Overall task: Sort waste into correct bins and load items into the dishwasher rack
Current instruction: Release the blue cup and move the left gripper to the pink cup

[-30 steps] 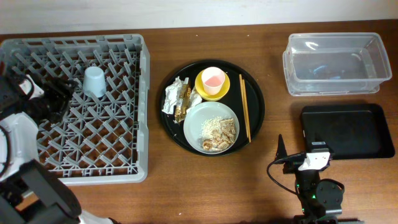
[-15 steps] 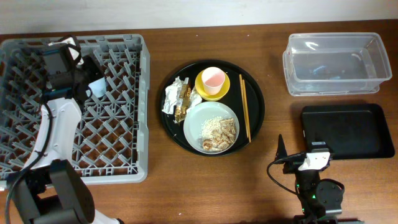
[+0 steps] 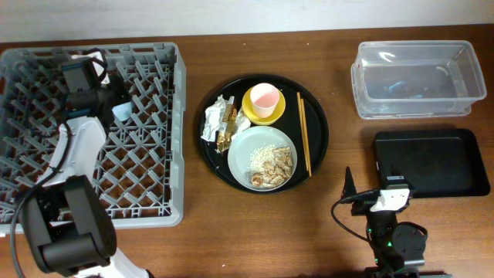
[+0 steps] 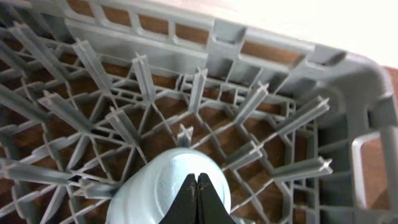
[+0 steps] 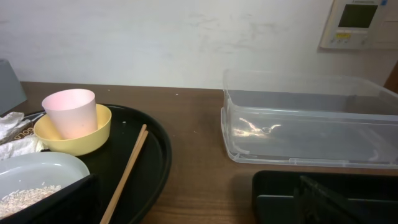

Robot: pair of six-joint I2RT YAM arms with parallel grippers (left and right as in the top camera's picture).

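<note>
The left end effector, fingers pressed together and gripping nothing, has swung in within 1 second over the upturned light-blue cup in the dishwasher rack, so that cup looks loaded while other dishes wait on the round black tray.

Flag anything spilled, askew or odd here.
Nothing looks spilled or damaged. One oddity: the pink cup stands inside the yellow bowl on the round black tray, nested rather than apart.

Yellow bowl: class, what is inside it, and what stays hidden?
A pink cup stands upright in the bowl. The bowl's floor beneath the cup is covered.
</note>
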